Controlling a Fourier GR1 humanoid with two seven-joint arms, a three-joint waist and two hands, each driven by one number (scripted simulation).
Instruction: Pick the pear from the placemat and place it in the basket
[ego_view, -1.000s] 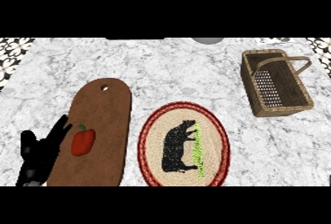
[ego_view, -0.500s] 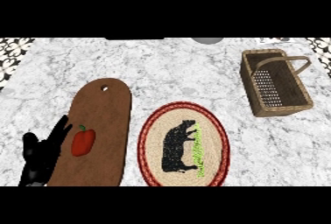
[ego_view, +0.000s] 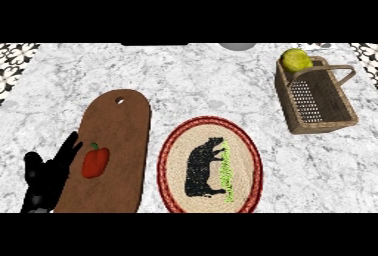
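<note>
The pear (ego_view: 296, 59) sat at the far end of the wicker basket (ego_view: 319, 114) on the table (ego_view: 192, 75). The left hand (ego_view: 46, 176) rested open, fingers spread, beside the cutting board (ego_view: 111, 150) bearing a red pepper (ego_view: 95, 162); the placemat (ego_view: 211, 165) lay alongside.

Only one part of the robot's body shows in the head view: the left hand (ego_view: 46, 176), at the lower left corner. It is black all over, with a plain matte surface that carries no visible markings, labels, screws or cables. Slim, tapering fingers (ego_view: 69, 147) rise from a broader, blocky palm, and a shorter, thicker thumb stands off on the outer side. At the very bottom of the hand a small patch of lighter grey shows, where the wrist begins. The grey forearms are otherwise out of view.
</note>
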